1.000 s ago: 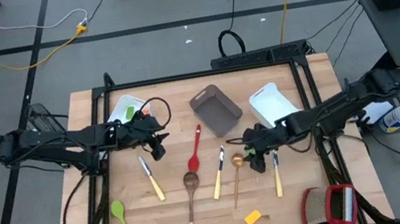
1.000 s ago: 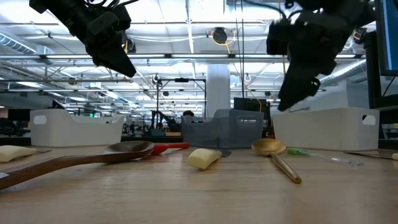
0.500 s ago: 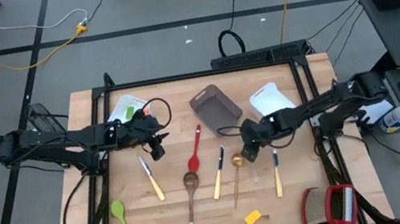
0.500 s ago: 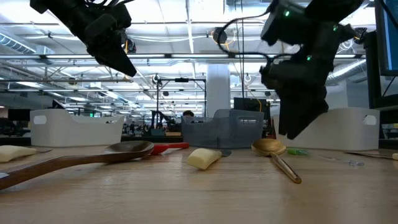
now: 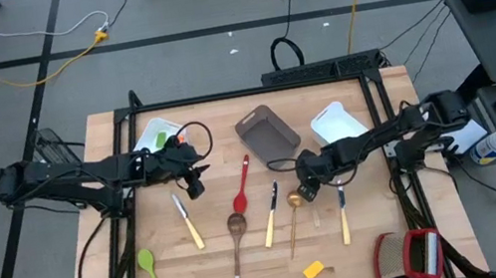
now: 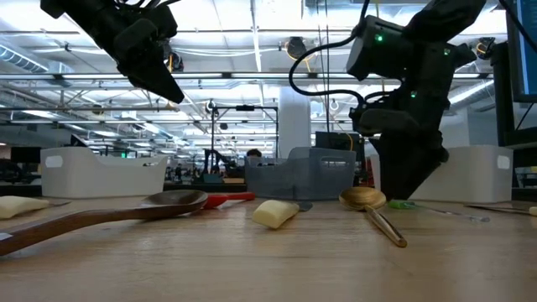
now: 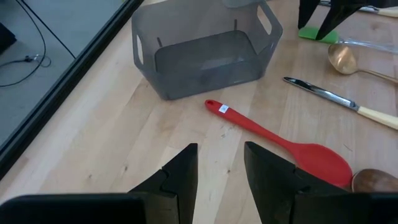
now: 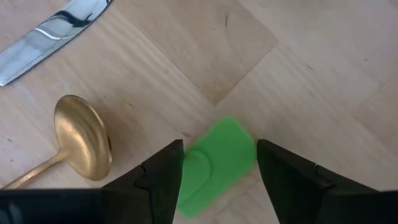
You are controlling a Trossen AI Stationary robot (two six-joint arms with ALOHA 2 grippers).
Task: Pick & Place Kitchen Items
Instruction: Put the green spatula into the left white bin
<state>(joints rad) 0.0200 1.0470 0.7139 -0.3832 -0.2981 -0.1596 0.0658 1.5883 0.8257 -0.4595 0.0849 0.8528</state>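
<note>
Utensils lie flat on the wooden table: a red spoon (image 5: 241, 187), a wooden spoon (image 5: 235, 236), a gold spoon (image 5: 293, 214), pale-handled knives (image 5: 187, 222) (image 5: 270, 216) (image 5: 344, 216), a green spoon (image 5: 152, 275) and a yellow piece (image 5: 313, 271). My right gripper (image 5: 307, 189) (image 8: 217, 180) is open and down at the table beside the gold spoon's bowl (image 8: 81, 137). Its fingers stand on either side of a green spatula head (image 8: 219, 163). My left gripper (image 5: 193, 180) (image 7: 221, 180) is open and hovers high above the table, near the red spoon's handle (image 7: 249, 124). My right gripper comes from above, pointing down, with one finger on each side of the green spatula head (image 8: 227, 146), which lies flat on the table. I cannot tell whether the fingers touch it.
A grey bin (image 5: 268, 137) sits at the far middle, with a white bin (image 5: 339, 126) to its right and another white bin (image 5: 156, 134) at the far left. A bulky red-and-silver object (image 5: 409, 256) stands at the near right corner.
My right gripper has come down from above to table height and shifted a little toward the table's left, turning as it went. It now stands over the green spatula head next to the gold spoon.
</note>
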